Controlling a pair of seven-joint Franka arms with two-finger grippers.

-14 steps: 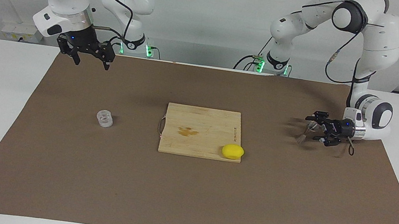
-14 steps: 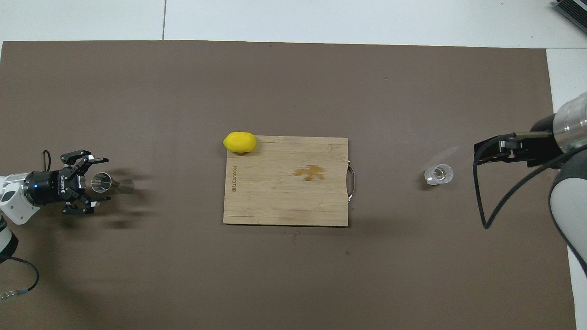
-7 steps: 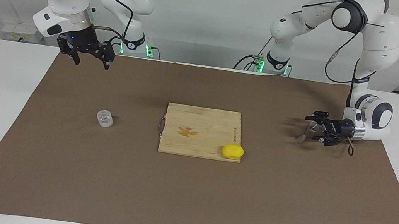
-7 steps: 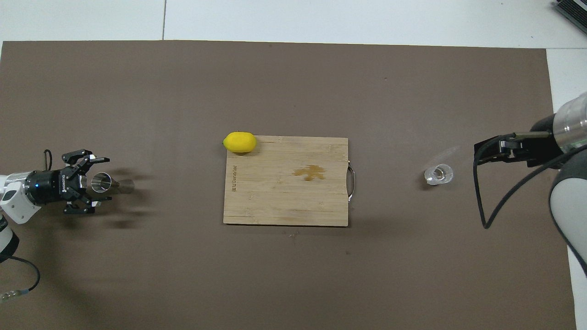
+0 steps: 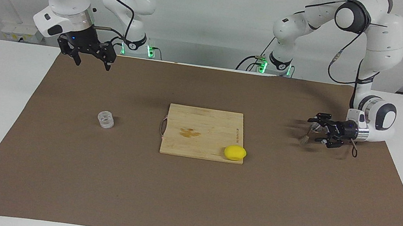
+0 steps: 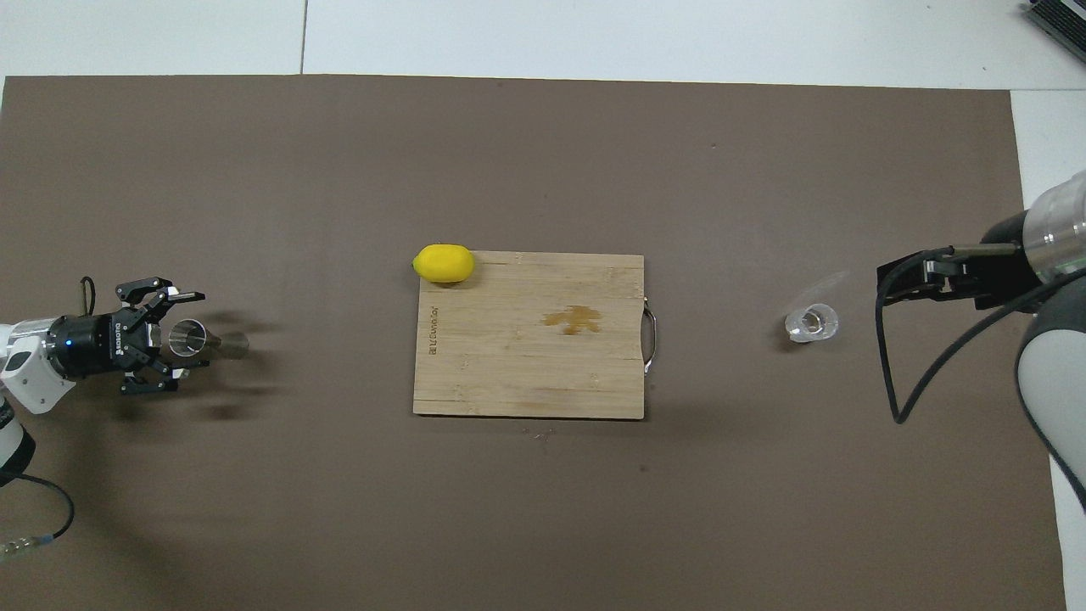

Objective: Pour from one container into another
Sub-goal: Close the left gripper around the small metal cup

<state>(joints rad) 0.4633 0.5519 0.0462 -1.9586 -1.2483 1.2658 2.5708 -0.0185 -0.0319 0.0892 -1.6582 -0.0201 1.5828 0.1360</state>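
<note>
Two Franka arms at a table covered w/ a brown mat [image 5: 189,198]. At mid-right of the facing view, the left gripper [image 5: 316,130] lies level just above the mat, fingers spread around the metal jigger [image 5: 308,134], not visibly clamped on it; overhead view shows the jigger [image 6: 197,338] between those fingers at mid-left. The right gripper [image 5: 92,61] hangs in the air at upper left of the facing view, fingers apart, nothing in them. The glass cup [image 5: 105,119] stands upright on the mat, left of centre. Frame centre: a wooden cutting board [image 5: 204,123] w/ a stain; a lemon [image 5: 235,152] rests at its lower-right corner.
</note>
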